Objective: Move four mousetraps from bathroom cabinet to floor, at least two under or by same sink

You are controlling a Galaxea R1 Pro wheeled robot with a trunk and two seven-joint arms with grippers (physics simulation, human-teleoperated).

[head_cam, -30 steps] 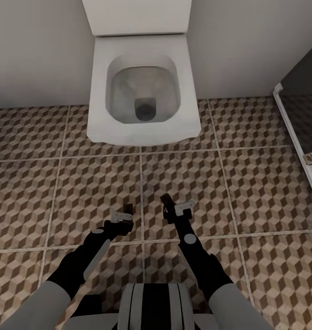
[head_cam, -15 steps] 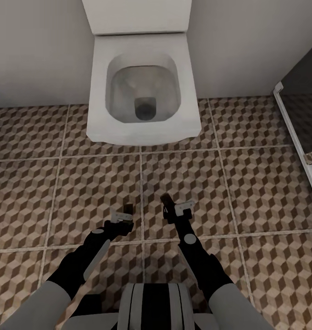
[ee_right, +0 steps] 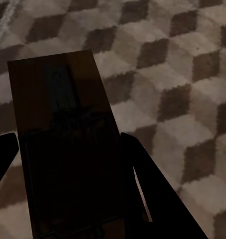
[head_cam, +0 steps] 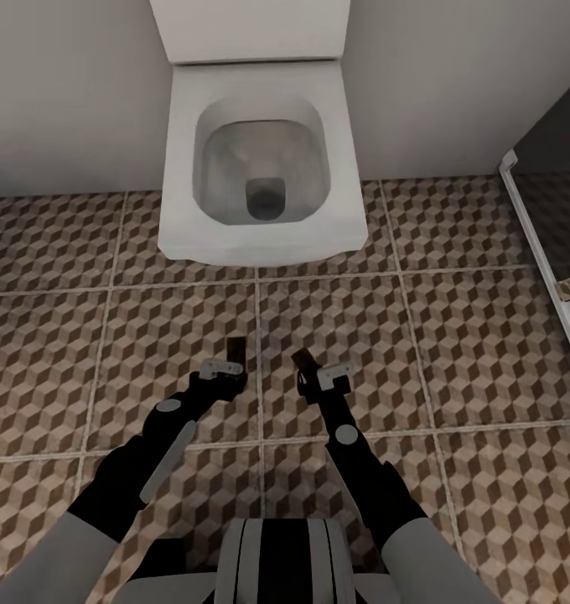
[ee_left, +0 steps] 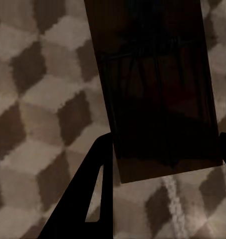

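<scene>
Above the cube-patterned brown and beige tiled bathroom floor (head_cam: 453, 335), before a white square toilet (head_cam: 260, 159), each arm carries a small flat brown wooden mousetrap. The left gripper (head_cam: 230, 369) clasps its mousetrap (head_cam: 235, 349), long axis pointing ahead past the fingertips; the right gripper (head_cam: 312, 376) pinches the other mousetrap (head_cam: 303, 362), likewise. Since half a second ago the left arm has reached forward, while the right has barely moved.

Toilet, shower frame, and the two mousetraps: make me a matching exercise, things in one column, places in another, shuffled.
Things:
1. toilet
2. shower frame
3. left end effector's mousetrap
4. right end effector's mousetrap

Places:
A. between fingers, right of the central grout line
B. against the back wall
C. along the head view's right edge
D. between fingers, left of the central grout line

Pairs: 1-B, 2-C, 3-D, 4-A
</scene>
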